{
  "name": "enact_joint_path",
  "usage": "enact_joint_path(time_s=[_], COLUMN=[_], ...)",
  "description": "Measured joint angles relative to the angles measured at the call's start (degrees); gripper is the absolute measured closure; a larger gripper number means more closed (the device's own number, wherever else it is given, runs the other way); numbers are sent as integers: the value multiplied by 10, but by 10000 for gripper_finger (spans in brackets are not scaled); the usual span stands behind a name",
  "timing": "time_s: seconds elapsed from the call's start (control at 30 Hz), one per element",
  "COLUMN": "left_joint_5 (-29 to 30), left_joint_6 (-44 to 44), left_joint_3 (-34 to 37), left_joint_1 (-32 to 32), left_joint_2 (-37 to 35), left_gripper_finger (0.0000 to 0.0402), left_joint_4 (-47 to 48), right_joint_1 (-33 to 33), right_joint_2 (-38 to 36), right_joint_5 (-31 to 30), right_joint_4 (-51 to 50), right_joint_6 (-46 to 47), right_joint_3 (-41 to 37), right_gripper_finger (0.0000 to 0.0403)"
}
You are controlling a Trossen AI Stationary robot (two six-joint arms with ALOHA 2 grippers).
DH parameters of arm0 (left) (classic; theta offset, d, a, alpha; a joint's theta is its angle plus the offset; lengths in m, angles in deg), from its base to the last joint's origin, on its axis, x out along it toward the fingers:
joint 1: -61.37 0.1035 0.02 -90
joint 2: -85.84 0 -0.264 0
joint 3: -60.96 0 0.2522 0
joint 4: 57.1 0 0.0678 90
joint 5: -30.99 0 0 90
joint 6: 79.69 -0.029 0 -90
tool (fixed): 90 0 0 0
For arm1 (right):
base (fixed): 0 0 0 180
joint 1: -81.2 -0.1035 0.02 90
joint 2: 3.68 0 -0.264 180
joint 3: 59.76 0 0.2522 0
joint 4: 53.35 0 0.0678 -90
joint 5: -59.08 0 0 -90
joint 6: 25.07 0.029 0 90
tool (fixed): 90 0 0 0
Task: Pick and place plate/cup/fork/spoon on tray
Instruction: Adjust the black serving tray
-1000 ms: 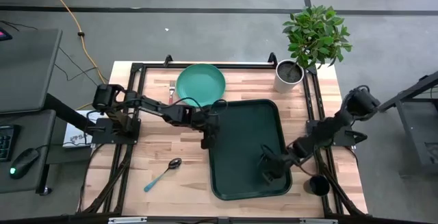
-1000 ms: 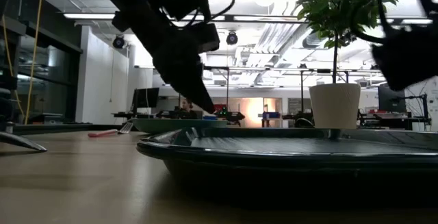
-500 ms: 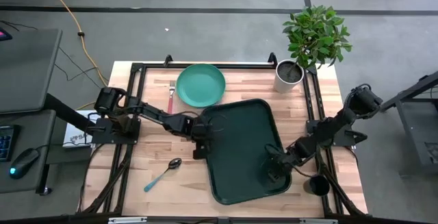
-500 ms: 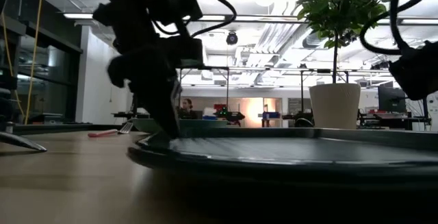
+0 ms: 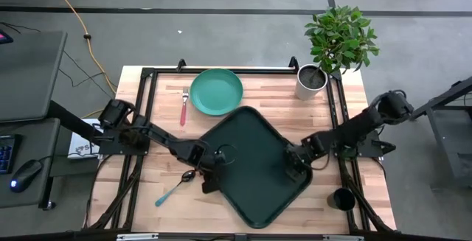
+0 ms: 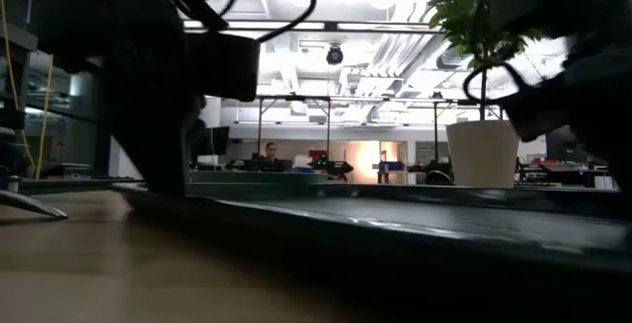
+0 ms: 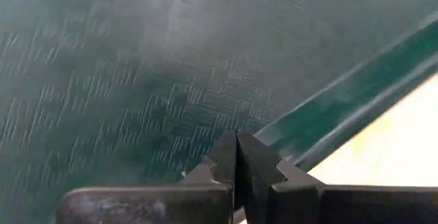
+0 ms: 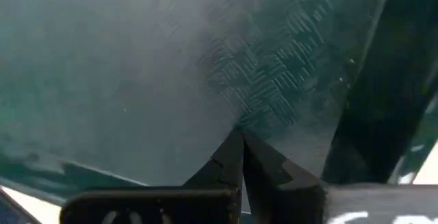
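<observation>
1. Tray (image 5: 251,171) is lying skewed, diamond-wise, on the bench (image 5: 162,138), bare inside.
2. Left end effector (image 5: 209,180) is sitting at the tray's left rim, fingers (image 7: 236,162) pressed together on the tray surface.
3. Right end effector (image 5: 297,169) is sitting at the tray's right rim, fingers (image 8: 239,159) together too.
4. Plate (image 5: 216,91) is resting on the bench beyond the tray, fork (image 5: 184,105) just left of it.
5. Spoon (image 5: 174,188) is lying left of the tray, near the left end effector.
6. Cup (image 5: 343,198) is standing on the bench near its right edge.
</observation>
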Motion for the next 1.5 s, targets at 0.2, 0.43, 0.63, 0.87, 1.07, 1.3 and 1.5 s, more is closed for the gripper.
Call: enact_joint_path(time_s=[0.2, 0.43, 0.63, 0.87, 1.07, 1.3, 1.5], left_joint_5=[5, -14, 7, 73, 42, 29, 35], left_joint_6=[28, -4, -49, -156, -209, -228, -226], left_joint_3=[1, 2, 1, 0, 0, 0, 0], left_joint_1=[-19, -8, 47, 148, 211, 200, 177], left_joint_2=[2, -4, -66, -138, -110, -30, 8], left_gripper_finger=[401, 401, 401, 401, 401, 401, 401], left_joint_4=[-41, -110, -77, -25, -24, -36, -42], right_joint_1=[91, 168, 125, 1, -105, -143, -130], right_joint_2=[3, 4, -44, -137, -128, -38, 41], right_joint_5=[-61, -133, -105, -83, -159, -203, -169], right_joint_4=[-69, -180, -222, -29, 236, 273, 304], right_joint_6=[-130, -250, -259, -48, 158, 221, 215], right_joint_3=[32, 113, 159, 46, -58, -35, -14], right_gripper_finger=[403, 403, 403, 403, 403, 403, 403])
